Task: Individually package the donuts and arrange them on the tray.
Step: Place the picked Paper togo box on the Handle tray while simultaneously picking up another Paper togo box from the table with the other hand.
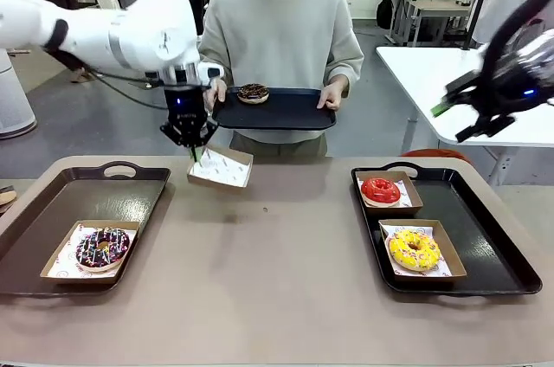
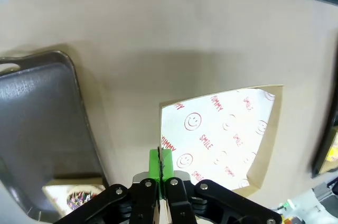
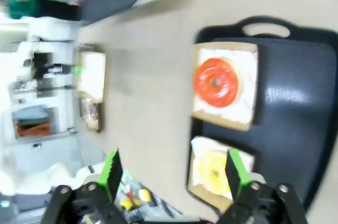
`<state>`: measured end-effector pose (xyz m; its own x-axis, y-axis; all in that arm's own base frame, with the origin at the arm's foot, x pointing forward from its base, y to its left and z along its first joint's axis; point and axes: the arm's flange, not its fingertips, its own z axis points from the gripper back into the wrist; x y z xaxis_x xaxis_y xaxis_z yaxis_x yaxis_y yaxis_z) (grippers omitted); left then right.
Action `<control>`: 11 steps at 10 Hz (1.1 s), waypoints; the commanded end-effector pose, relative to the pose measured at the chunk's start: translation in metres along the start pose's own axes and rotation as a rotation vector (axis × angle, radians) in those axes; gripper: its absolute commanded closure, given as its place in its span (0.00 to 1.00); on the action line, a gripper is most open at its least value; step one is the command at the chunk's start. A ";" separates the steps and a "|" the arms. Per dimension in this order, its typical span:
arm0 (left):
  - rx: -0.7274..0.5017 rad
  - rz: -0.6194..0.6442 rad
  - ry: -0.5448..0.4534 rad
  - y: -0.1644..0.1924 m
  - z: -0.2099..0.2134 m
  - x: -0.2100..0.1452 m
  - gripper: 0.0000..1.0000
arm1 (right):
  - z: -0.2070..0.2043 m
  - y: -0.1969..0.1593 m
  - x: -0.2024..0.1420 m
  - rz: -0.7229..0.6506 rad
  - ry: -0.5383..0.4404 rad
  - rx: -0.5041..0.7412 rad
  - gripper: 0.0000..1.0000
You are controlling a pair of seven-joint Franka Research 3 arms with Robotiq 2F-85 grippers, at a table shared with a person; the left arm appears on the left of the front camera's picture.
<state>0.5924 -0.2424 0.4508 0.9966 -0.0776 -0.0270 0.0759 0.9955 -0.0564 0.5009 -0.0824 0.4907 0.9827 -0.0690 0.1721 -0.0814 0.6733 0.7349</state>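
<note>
The place is a robotics lab or test hall rather than a kitchen or shop. A beige worktable point(image 1: 277, 272) stands in an open room with a grey floor, and beyond it, behind the person point(image 1: 281, 34) at its far side, more white tables point(image 1: 450, 68) stand, one carrying further robot equipment near the back wall. To the left beyond the worktable, other people stand among chairs. A white robot arm point(image 1: 104, 34) with trailing black cable reaches over the worktable. In the right wrist view, shelving with bins and gear shows past the worktable's edge, blurred.
</note>
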 end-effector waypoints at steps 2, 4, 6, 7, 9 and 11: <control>-0.022 0.016 -0.023 -0.009 0.049 0.007 1.00 | 0.039 -0.073 -0.027 -0.015 0.009 0.305 0.00; -0.037 0.039 -0.055 -0.013 0.071 0.009 1.00 | 0.045 -0.102 -0.044 0.052 -0.017 0.404 0.00; -0.066 0.053 -0.071 -0.010 0.079 0.011 1.00 | 0.043 -0.122 -0.056 0.080 -0.053 0.451 0.00; -0.028 0.021 -0.071 -0.008 0.076 0.005 1.00 | 0.041 -0.127 -0.059 0.076 -0.060 0.458 0.00; -0.028 0.021 -0.071 -0.008 0.076 0.005 1.00 | 0.039 -0.130 -0.065 0.045 -0.080 0.448 0.00; -0.028 0.021 -0.071 -0.008 0.076 0.005 1.00 | 0.038 -0.129 -0.066 -0.012 -0.085 0.402 0.00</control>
<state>0.6007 -0.2475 0.5287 0.9981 -0.0446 0.0422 0.0485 0.9943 -0.0955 0.4439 -0.2002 0.4071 0.9693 -0.1023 0.2234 -0.1813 0.3161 0.9313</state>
